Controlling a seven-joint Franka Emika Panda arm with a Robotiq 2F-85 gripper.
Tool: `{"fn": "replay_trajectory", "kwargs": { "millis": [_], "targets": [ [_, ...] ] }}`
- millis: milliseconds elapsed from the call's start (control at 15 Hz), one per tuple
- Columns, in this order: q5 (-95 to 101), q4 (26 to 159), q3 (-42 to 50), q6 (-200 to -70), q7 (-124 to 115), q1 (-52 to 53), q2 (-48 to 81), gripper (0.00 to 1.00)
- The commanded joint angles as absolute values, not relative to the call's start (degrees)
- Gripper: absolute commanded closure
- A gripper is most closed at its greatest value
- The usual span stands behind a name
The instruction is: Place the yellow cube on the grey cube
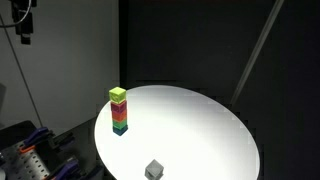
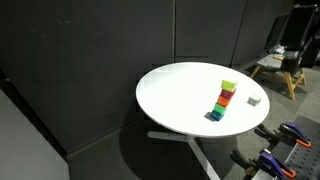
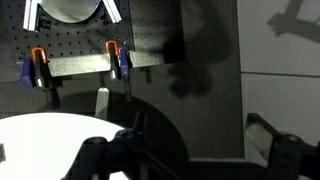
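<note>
White table (image 1: pixel 195 120) bears yellow cube (image 1: pixel 118 94) atop a coloured stack (image 1: pixel 119 118), grey cube (image 1: pixel 153 169) apart; jaws seemingly spread.

The view looks across the dark pincer (image 3: pixel 195 162), whose two fingers (image 3: pixel 98 158) stand wide apart along the bottom edge. The rounded edge of a white surface (image 3: pixel 40 140) shows at lower left. Behind it, a black perforated board (image 3: pixel 70 30) carries two clamps (image 3: pixel 38 68) with orange-and-blue handles and a metal bar (image 3: pixel 80 67) between them. Light grey wall panels (image 3: pixel 280 40) fill the right.
</note>
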State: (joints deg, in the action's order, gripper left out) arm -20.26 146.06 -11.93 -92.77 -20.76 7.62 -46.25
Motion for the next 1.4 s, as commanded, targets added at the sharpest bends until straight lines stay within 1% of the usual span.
{"fn": "replay_trajectory", "kwargs": {
  "millis": [0,200,667,1333],
  "targets": [
    [-19.12,145.96,-12.26,-93.72,-20.00,5.50,-47.12,0.00],
    [-17.71,146.00,-11.74,-94.68,-19.43,4.06,-47.28,0.00],
    [-11.34,146.76,-10.98,-102.17,-17.19,1.59,-45.59,0.00],
    [-4.83,148.23,-5.16,-109.76,-6.79,1.36,-41.13,0.00]
  ]
}}
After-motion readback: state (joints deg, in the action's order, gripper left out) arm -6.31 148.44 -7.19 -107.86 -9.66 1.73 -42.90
